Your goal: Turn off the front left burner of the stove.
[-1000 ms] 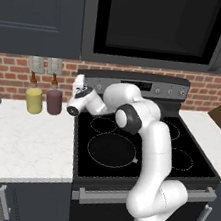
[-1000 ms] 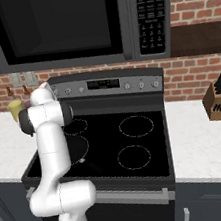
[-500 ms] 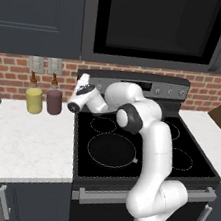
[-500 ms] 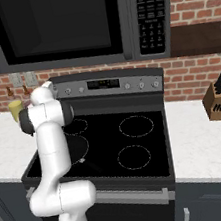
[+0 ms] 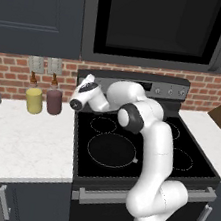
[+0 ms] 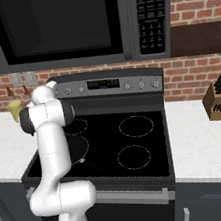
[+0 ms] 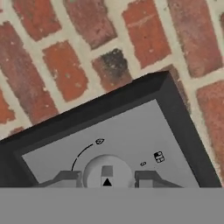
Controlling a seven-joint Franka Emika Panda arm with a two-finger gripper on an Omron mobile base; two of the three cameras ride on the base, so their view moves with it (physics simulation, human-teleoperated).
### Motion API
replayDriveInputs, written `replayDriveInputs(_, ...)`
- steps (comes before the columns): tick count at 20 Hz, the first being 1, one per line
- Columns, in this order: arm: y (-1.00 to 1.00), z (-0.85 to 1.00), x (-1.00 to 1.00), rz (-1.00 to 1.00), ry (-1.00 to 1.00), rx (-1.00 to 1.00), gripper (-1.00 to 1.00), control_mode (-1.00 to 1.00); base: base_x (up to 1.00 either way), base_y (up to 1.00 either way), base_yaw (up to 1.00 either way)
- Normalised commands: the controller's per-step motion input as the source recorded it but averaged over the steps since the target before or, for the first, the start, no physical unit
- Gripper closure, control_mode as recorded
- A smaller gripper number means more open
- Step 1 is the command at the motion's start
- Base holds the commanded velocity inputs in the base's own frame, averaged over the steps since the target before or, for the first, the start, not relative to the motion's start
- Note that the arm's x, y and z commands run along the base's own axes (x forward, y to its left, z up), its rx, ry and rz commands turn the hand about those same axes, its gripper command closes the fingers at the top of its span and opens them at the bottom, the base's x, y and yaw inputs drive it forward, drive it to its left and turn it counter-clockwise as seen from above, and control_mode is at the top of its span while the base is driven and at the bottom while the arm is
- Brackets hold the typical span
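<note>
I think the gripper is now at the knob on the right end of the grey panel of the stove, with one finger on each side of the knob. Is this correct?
Not quite. The gripper is at the left end of the grey panel, as the left base view shows, not the right end. The rest holds: in the hand view the round knob sits between the two fingers.

Black glass on the stove (image 5: pixel 185 162), thin white ring for the front left burner (image 5: pixel 111 150). Grey control panel (image 7: pixel 131 140) with a pale grey knob (image 7: pixel 107 171) bearing a black triangle. Red brick wall (image 7: pixel 65 52), white counter (image 5: pixel 22 139), yellow bottle (image 5: pixel 34 99), maroon bottle (image 5: pixel 54 100).
</note>
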Motion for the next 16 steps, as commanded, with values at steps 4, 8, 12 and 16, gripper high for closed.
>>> replayDriveInputs(4, -0.11, 0.00, 0.00, 0.00, 0.00, 0.39, 1.00, -1.00, 0.00, 0.00, 0.00)
replayDriveInputs(8, -0.11, 0.00, 0.00, 0.00, 0.00, 0.40, 1.00, -1.00, 0.00, 0.00, 0.00)
replayDriveInputs(12, -0.12, 0.00, 0.00, 0.00, -0.01, 0.41, 1.00, -1.00, 0.00, 0.00, 0.00)
replayDriveInputs(16, -0.10, 0.00, 0.00, 0.00, -0.01, 0.42, 1.00, -1.00, 0.00, 0.00, 0.00)
